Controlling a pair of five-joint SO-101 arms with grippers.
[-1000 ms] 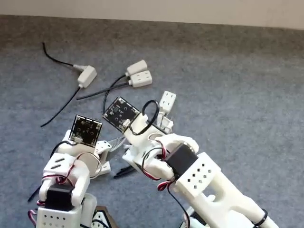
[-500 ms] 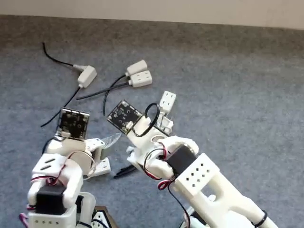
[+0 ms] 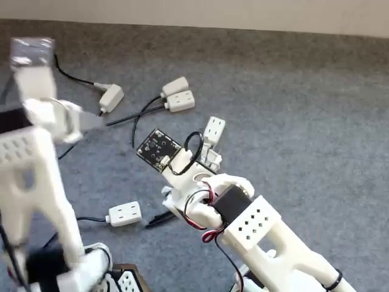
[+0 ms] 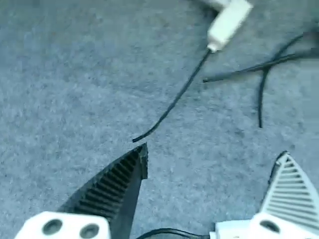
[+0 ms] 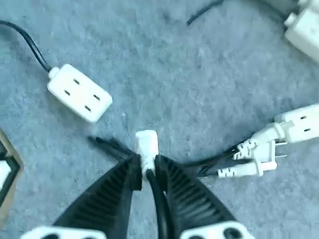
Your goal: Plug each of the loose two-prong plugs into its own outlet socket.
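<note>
Now right gripper [image 5: 147, 160] clamped on white plug [image 5: 146, 143], near socket block [image 5: 79, 93]; plug likely light, rigid, cord [image 5: 157, 201] springy: grip body sides, not cord. Left gripper [image 4: 214, 154] wide open, empty, well apart from socket block

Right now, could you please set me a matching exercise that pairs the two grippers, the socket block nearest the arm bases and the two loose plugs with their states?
Things:
1. right gripper
2. left gripper
3. socket block
4. two loose plugs

States:
A. open above the carpet
B. lying side by side, prongs showing
C. shut on a white plug
D. lying flat by itself, slots facing up

Pairs: 1-C, 2-A, 3-D, 4-B
</note>
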